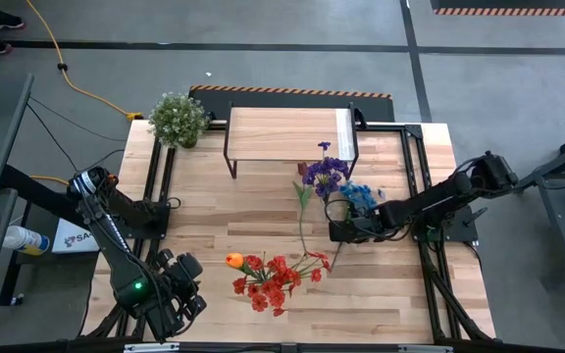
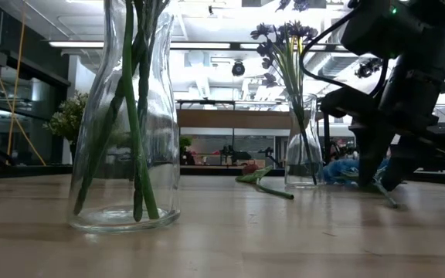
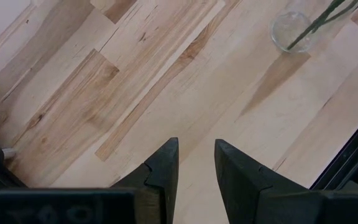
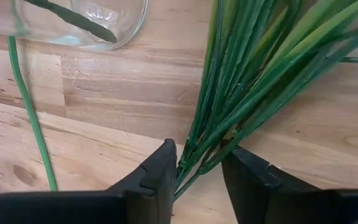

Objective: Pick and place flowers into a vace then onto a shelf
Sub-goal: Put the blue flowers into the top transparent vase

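Observation:
Blue flowers (image 1: 361, 196) lie on the table at the right, with their green stems (image 4: 241, 81) running between the fingers of my right gripper (image 4: 199, 171). Purple flowers (image 1: 324, 175) stand in a glass vase (image 2: 303, 147) next to them. Red and orange flowers (image 1: 268, 277) stand in a second glass vase (image 2: 126, 116) near the front edge. One loose green stem (image 1: 303, 224) lies on the table between the two vases. The shelf (image 1: 287, 132) stands at the far middle. My left gripper (image 1: 179, 284) hangs open over the front left with nothing between its fingers (image 3: 166, 168). My right gripper is closing on the bunched stems of the blue flowers near their cut ends (image 4: 190, 163) between its two fingers. The fingers slant down from the table's right side and lie across the stems. The bunch lies on the tabletop, and its leaves fan out beyond the fingers.
A bushy potted plant (image 1: 178, 120) stands at the far left corner beside the shelf. Black frame rails (image 1: 160, 181) run along the left and right sides of the wood tabletop. Bare planks lie between my left gripper and the red flowers' vase (image 3: 294, 31).

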